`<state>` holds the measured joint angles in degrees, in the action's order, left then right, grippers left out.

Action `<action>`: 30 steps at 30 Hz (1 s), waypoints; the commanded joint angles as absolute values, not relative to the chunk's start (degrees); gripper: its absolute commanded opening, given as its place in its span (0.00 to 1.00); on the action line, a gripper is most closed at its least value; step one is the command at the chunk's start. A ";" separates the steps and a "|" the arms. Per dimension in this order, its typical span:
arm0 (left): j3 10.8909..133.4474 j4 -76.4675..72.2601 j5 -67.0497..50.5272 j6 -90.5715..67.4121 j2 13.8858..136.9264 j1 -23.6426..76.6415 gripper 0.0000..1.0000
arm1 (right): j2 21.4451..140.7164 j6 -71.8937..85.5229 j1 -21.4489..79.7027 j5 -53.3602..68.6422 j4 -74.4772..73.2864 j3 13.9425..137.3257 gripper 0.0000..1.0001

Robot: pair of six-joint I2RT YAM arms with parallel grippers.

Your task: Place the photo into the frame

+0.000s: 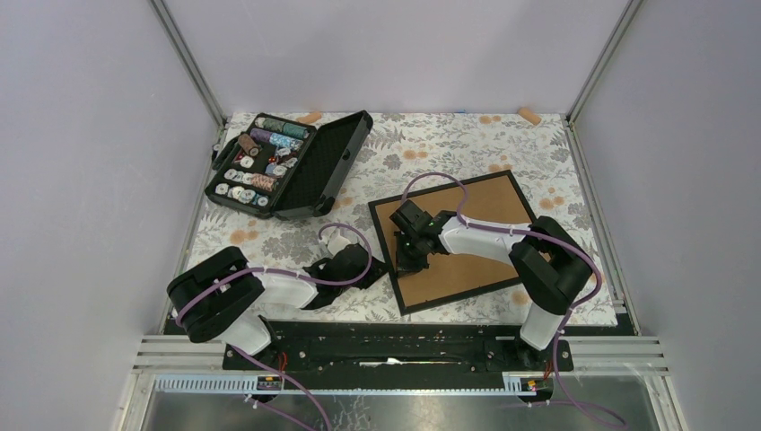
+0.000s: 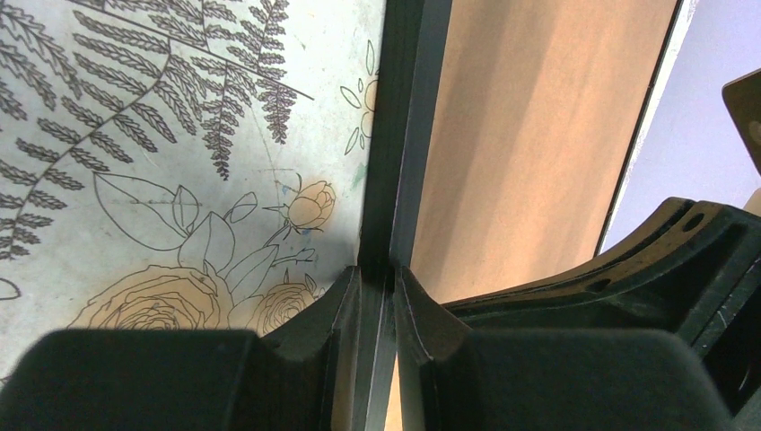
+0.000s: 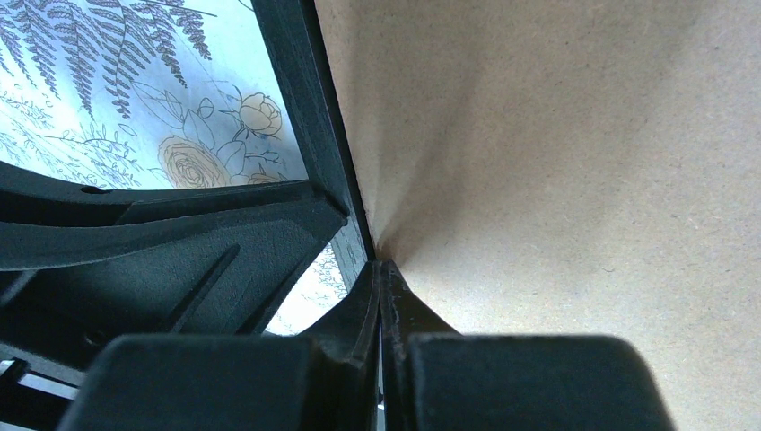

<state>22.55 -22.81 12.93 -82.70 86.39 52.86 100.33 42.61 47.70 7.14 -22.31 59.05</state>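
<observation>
The frame (image 1: 383, 242) lies back up on the floral cloth, its brown board (image 1: 489, 202) facing me. My left gripper (image 1: 375, 269) is shut on the frame's black left rail (image 2: 404, 135) near the near-left corner, one finger on each side of it. My right gripper (image 1: 410, 260) is shut with nothing between its jaws. Its tips (image 3: 383, 265) rest on the brown board (image 3: 556, 180) right beside that same rail (image 3: 301, 90). The two grippers sit close together. The photo is not visible in any view.
An open black case of poker chips (image 1: 287, 162) stands at the back left. Two small orange pieces (image 1: 310, 118) (image 1: 529, 115) lie at the back edge. Grey walls close in the table on three sides.
</observation>
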 commanded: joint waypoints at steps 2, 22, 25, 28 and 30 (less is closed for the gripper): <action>19.00 -2.46 17.84 -79.94 91.51 51.07 0.22 | 101.26 40.64 46.48 -3.28 -31.44 56.40 0.00; 19.38 -2.10 17.68 -79.83 92.35 50.89 0.20 | 98.06 41.34 43.86 3.61 -23.89 51.33 0.12; 19.50 -2.16 17.64 -79.76 92.52 50.84 0.20 | 98.75 39.89 43.99 4.56 -23.74 52.39 0.14; 19.73 -2.17 17.43 -79.55 92.86 50.89 0.19 | 98.01 38.57 44.48 6.23 -23.29 53.91 0.33; 19.69 -2.20 17.53 -79.54 92.90 50.88 0.19 | 98.11 38.96 44.66 7.32 -23.39 55.37 0.36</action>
<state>23.31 -22.79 12.36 -83.05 87.39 52.42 96.55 41.82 44.64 9.28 -18.57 54.46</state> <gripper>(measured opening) 0.203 0.327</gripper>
